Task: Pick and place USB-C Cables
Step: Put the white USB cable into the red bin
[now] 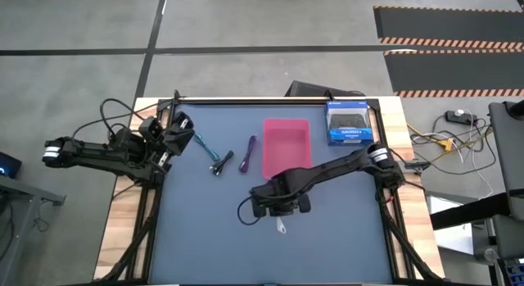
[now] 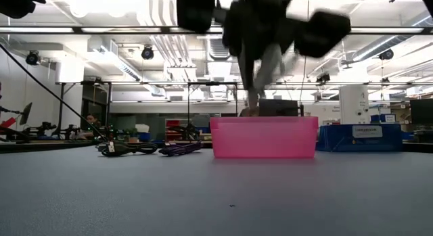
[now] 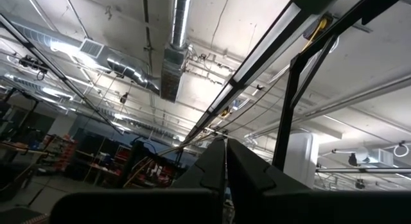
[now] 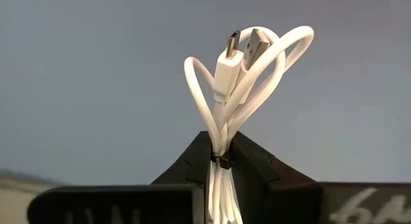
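Observation:
My right gripper [image 1: 281,214] hangs over the mat's middle, near side of the pink tray [image 1: 286,147], shut on the white cable bundle [image 4: 241,70]. That bundle shows small below it in the high view [image 1: 281,226] and under the raised gripper in the low view [image 2: 260,77]. The teal cable [image 1: 204,145], black cable [image 1: 219,164] and purple cable [image 1: 248,155] lie flat on the mat left of the tray. My left gripper [image 1: 178,126] waits at the far left corner, shut, pointing up at the ceiling [image 3: 226,166]. My right gripper pinches the white bundle between its two fingers at the black tie round its middle [image 4: 223,161]. The loops and both plugs [image 4: 239,44] stick out past the fingertips. The fingers come from above, pointing down. The bundle is lifted clear of the mat [image 2: 256,94].
A blue box [image 1: 350,122] stands at the far right corner, right of the tray. The tray [image 2: 264,136] is seen beyond the gripper in the low view, with the black cable [image 2: 125,149] and purple cable [image 2: 179,149] to its left. The dark mat's near half is bare.

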`<action>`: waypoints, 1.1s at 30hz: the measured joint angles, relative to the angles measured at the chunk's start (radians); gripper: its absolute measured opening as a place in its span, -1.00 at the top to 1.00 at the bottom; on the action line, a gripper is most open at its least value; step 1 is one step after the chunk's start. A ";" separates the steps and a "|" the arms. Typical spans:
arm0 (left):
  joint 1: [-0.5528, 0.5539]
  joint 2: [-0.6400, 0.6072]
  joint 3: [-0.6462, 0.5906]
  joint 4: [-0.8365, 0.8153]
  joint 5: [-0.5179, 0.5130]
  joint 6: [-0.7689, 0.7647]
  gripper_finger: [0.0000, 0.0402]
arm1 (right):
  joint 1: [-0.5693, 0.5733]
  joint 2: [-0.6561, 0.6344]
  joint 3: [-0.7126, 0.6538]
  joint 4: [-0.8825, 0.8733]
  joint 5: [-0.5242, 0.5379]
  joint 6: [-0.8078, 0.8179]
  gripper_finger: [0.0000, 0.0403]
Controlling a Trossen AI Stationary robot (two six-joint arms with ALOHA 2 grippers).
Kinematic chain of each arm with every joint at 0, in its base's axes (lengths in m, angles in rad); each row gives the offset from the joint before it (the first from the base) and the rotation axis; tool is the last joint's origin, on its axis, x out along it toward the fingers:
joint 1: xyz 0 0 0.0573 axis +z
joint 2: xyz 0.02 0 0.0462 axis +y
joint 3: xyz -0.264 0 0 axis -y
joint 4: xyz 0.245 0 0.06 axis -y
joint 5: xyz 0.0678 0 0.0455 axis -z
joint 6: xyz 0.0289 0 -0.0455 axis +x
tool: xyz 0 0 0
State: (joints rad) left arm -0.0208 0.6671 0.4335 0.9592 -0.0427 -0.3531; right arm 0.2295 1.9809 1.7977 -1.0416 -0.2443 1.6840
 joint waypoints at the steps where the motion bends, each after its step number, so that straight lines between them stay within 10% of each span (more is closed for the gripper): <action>1: 0.000 0.000 0.000 0.000 0.000 0.000 1.00 | 0.000 -0.016 0.003 0.000 0.000 0.000 0.84; 33: 0.000 0.006 0.000 -0.001 -0.075 -0.005 1.00 | -0.265 -0.156 0.009 -0.045 0.142 -0.333 0.84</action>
State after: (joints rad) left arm -0.0209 0.6732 0.4335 0.9581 -0.1176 -0.3585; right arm -0.0357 1.8252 1.8065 -1.0870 -0.1028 1.3508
